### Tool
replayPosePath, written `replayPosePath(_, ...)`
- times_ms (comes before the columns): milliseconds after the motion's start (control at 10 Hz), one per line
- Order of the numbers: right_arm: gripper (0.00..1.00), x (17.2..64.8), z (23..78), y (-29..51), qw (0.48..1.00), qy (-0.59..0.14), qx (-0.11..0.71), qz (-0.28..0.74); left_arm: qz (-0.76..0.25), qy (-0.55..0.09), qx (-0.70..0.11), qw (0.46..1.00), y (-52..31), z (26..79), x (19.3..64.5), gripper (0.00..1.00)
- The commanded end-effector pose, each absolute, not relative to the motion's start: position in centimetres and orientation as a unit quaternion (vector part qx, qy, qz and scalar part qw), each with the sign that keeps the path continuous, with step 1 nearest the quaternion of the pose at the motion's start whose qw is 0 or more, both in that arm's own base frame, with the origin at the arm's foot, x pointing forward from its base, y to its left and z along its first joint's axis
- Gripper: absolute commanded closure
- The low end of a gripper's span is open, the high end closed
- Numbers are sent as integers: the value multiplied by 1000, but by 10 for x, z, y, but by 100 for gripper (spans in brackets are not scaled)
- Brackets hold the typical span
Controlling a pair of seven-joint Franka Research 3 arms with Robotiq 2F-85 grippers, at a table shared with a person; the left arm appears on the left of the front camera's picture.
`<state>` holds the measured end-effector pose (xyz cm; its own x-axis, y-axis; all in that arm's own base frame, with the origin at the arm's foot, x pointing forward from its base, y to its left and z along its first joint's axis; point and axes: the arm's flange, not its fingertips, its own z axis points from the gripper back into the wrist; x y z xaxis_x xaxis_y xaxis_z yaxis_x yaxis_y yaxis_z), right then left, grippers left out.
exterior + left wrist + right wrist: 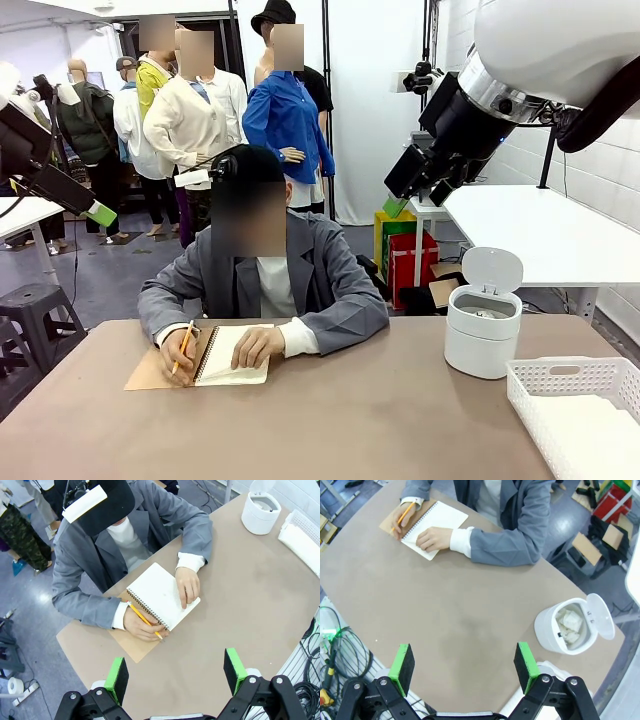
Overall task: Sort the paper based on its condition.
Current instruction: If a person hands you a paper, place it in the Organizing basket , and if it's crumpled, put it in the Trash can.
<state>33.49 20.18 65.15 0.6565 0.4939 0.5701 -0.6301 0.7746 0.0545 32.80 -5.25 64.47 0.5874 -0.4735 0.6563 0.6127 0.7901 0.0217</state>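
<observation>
Grippers both open and empty above the table, person writing.
Left gripper (176, 672) has its fingers spread wide with nothing between them, hanging over the tan table (240, 605) near the person (100, 555). Right gripper (464, 665) is likewise released and empty, over bare tabletop. Person's right hand (142, 627) holds a yellow pencil (145, 621) on the spiral notebook (160, 592); left hand (187, 586) lies flat on the open white page, brown cover folded out underneath. Crumpled paper (568, 625) sits inside the small white bin (545, 630), lid flipped up. White perforated basket (560, 385) is at the table's right near corner, near the bin; can't tell whether sheets lie in it.
</observation>
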Motion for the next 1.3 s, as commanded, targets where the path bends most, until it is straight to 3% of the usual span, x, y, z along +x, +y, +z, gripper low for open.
replayPosePath(0,0,335,652,202,901,-274,125,311,-308,-334,-103,885,-52,644,328,0)
replayPosePath(1200,0,335,652,202,901,-274,125,311,-308,-334,-103,885,-52,644,328,0)
